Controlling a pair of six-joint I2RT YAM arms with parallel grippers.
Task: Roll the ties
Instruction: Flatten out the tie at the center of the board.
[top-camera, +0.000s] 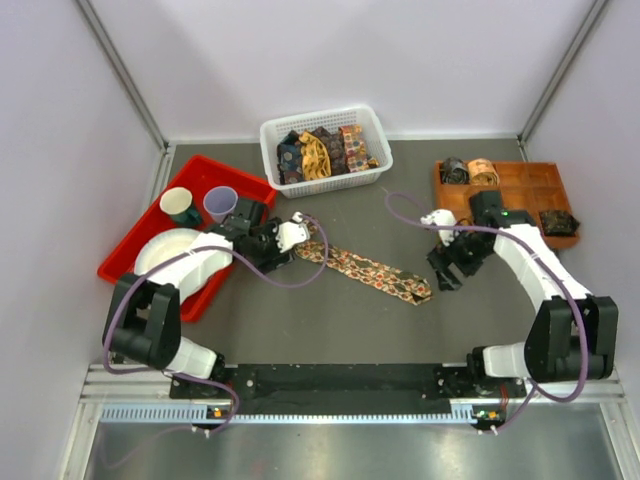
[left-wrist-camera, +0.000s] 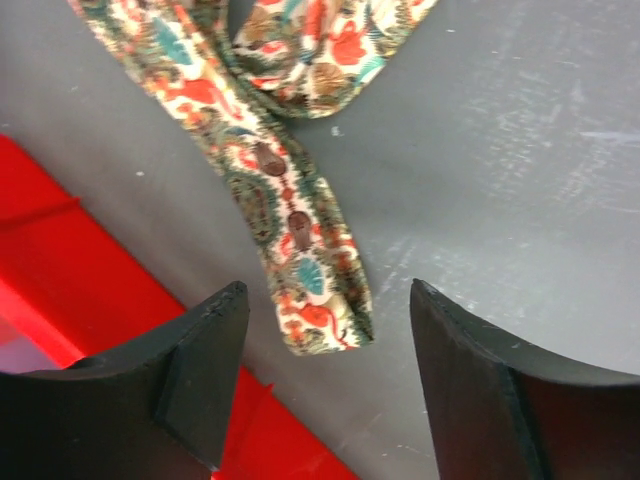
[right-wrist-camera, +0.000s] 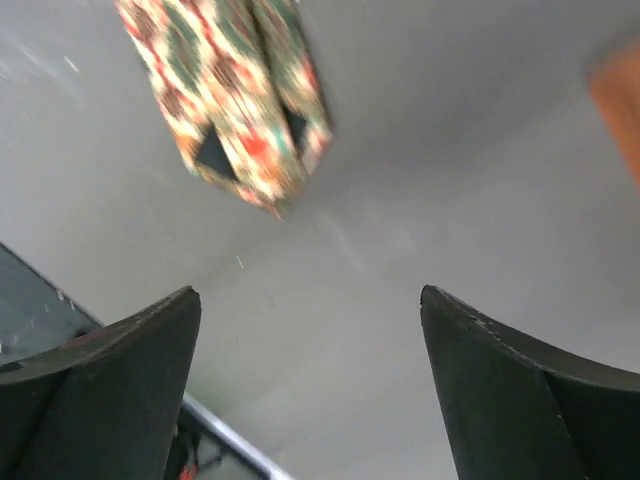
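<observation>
Lying flat on the grey table (top-camera: 400, 330), the tan patterned tie (top-camera: 365, 268) is stretching diagonally between the two arms. The left gripper (left-wrist-camera: 325, 290) is hovering with its fingers spread, and the tie's narrow end is sitting between them, seemingly untouched. The right gripper (right-wrist-camera: 308, 292) is hanging spread wide and gripping nothing, with the blurred wide end lying just ahead. More ties (top-camera: 320, 152) are sitting in the white basket (top-camera: 335, 183), and rolled coils (top-camera: 468, 170) are resting in the orange tray (top-camera: 520, 190).

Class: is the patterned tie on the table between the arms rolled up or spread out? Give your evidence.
Spread out: the tie lies as a long strip on the table; no coil shows at either end.
</observation>
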